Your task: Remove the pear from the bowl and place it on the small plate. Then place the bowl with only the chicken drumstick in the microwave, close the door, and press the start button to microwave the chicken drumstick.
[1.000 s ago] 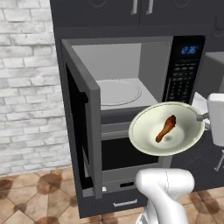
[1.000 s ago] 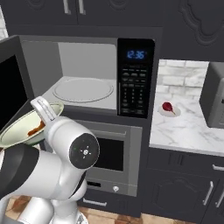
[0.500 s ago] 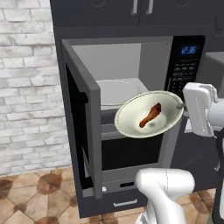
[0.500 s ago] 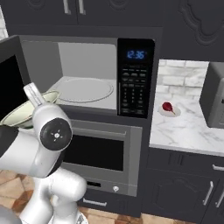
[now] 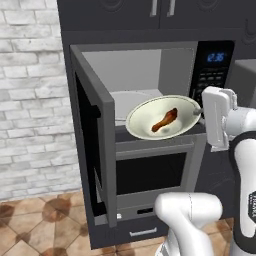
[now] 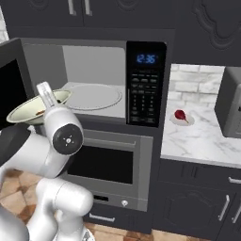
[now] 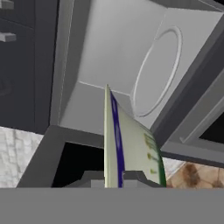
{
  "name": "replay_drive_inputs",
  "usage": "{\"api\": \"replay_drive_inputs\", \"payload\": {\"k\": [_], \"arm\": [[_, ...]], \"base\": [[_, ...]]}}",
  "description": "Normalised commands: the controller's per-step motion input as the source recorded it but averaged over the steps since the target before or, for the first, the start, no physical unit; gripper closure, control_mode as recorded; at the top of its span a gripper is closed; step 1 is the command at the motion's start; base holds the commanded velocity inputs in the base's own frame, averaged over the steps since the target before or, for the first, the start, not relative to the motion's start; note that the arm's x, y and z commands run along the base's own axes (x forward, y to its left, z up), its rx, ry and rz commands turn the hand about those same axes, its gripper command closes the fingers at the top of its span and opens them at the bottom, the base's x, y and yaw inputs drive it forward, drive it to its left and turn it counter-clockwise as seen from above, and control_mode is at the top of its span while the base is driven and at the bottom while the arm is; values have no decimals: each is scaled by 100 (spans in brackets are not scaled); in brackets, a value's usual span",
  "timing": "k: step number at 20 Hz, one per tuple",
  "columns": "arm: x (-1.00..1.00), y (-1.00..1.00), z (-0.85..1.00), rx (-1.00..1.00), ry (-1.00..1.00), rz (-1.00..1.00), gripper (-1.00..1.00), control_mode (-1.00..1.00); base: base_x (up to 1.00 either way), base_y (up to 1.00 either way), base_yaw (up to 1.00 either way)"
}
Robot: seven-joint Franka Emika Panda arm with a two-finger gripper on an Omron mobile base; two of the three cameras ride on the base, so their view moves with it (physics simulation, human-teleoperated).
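the end effector [image 5: 199, 111] is clenched on the bowl [image 5: 162, 117] rim, right by the open microwave [image 5: 145, 75]. the tilted bowl could drop the chicken drumstick [image 5: 165, 120].

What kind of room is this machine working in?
Most likely a home kitchen, computer-rendered: a dark built-in microwave with its door open, a black oven below it, and a white marble counter over dark cabinets.
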Motion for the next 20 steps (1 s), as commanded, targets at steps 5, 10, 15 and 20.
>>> {"api": "replay_drive_inputs", "payload": {"k": [5, 10, 15, 20], "arm": [[50, 0, -1, 10, 0, -5, 100, -100], [44, 0, -1, 9, 0, -5, 100, -100], [39, 0, 0, 7, 0, -6, 100, -100], [36, 0, -12, 4, 0, -4, 100, -100]], "base": [[0, 0, 0], [0, 0, 0], [0, 0, 0], [0, 0, 0]]}}
